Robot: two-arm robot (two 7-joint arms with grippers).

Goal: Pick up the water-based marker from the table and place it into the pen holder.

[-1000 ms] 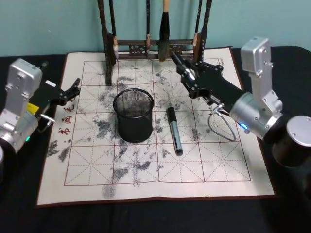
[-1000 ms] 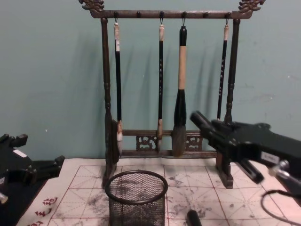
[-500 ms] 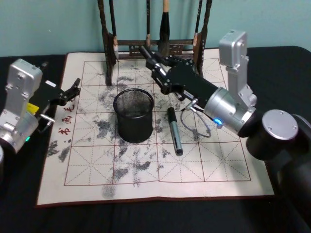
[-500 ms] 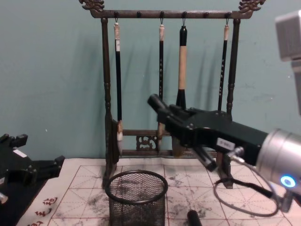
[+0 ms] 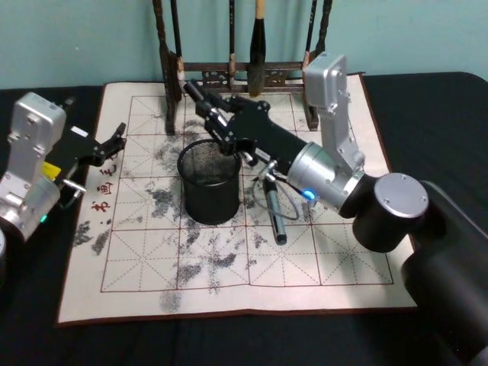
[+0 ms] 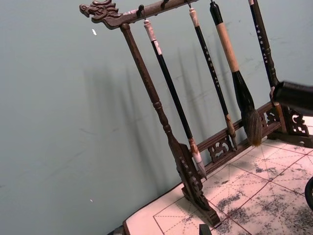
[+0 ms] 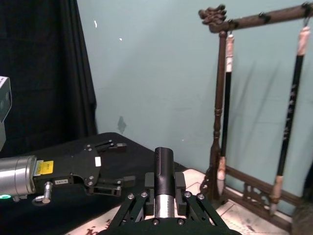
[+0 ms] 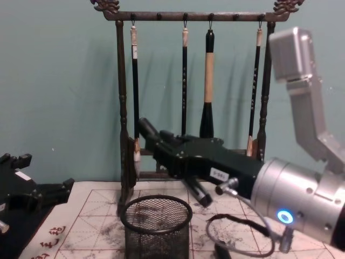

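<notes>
Marker [image 7: 164, 164] is pinched between the fingers of my right gripper [image 7: 165, 192], tilted, cap end up towards the brush rack [image 8: 121, 108]. I see it hanging over the far rim of the pen holder [image 5: 210, 204]. Just right of the holder a second marker [image 5: 274, 217] lies on the mat [image 5: 335, 252], partly under my right arm's cable. My left gripper [image 5: 116, 141] sits spread at the mat's left edge.

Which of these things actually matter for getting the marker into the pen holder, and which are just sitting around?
Part of the job: marker clamped in the right claw, above the pen holder; second marker lying on the mat.
Just sitting around: brush rack with hanging brushes; left claw, parked at the mat's left edge.
</notes>
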